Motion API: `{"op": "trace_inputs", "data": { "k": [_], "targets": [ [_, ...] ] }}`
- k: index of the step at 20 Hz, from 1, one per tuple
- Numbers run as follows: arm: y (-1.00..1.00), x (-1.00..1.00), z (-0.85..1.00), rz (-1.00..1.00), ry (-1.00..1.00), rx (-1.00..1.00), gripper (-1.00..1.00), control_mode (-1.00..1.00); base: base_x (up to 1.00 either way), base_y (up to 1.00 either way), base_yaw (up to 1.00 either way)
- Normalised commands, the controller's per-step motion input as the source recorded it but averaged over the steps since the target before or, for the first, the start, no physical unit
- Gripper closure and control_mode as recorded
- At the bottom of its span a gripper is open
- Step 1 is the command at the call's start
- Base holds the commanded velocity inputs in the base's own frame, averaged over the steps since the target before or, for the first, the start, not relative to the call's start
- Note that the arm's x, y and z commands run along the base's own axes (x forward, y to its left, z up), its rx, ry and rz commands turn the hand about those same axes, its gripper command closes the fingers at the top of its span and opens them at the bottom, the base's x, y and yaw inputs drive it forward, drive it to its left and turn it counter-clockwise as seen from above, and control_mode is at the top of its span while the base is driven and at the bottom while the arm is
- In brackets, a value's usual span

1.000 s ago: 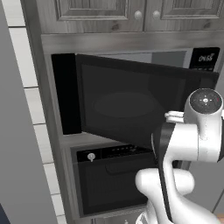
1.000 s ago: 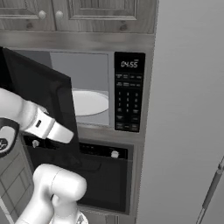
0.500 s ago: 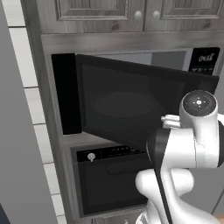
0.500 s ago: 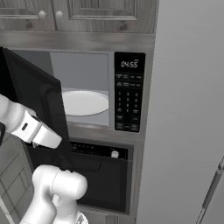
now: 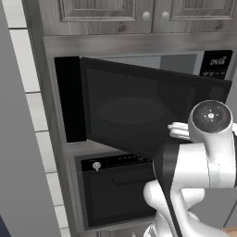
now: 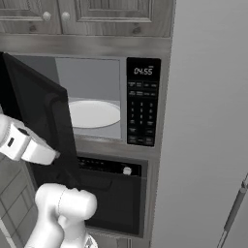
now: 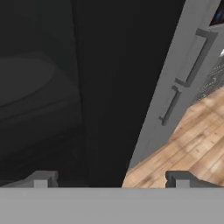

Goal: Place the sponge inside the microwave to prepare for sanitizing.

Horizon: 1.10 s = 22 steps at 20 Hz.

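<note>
The microwave [image 6: 92,82] is built into the wall unit, with a grey interior, a pale round turntable [image 6: 93,113] and a keypad panel [image 6: 141,116] reading 04:55. Its dark glass door [image 5: 139,111] stands swung out to the left. In the hand view my gripper [image 7: 111,179] is open, fingertips [image 7: 41,178] wide apart, right up against the door's dark face and its free edge [image 7: 105,131]. Nothing is held between the fingers. The sponge is out of view.
A black oven with a round knob [image 6: 127,170] sits under the microwave. Grey cabinets [image 5: 139,14] hang above. A tall grey panel [image 6: 203,121] stands to the right. Beyond the door edge are grey handles [image 7: 192,57] and wooden floor [image 7: 183,144].
The microwave door has swung wider open, uncovering more of the turntable. My arm has drawn back to the left in the right base view, following the door.
</note>
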Motion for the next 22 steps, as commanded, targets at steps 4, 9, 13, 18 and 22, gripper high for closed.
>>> {"op": "trace_inputs", "data": {
  "k": [4, 9, 13, 18, 22],
  "targets": [
    [-0.09, -0.64, 0.32, 0.08, -0.04, 0.10, -1.00, -1.00, 0.00, 0.00, 0.00],
    [-0.35, -0.62, 0.23, 0.09, 0.00, 0.44, -1.00, -1.00, 0.00, 0.00, 0.00],
    [-0.62, -0.02, 0.00, 0.04, -0.11, 0.81, -1.00, -1.00, 0.00, 0.00, 0.00],
    [-0.63, 0.22, -0.12, -0.06, -0.02, 0.76, -1.00, -1.00, 0.00, 0.00, 0.00],
    [-0.49, 0.15, -0.08, -0.09, -0.09, 0.70, -1.00, -1.00, 0.00, 0.00, 0.00]
  ]
}}
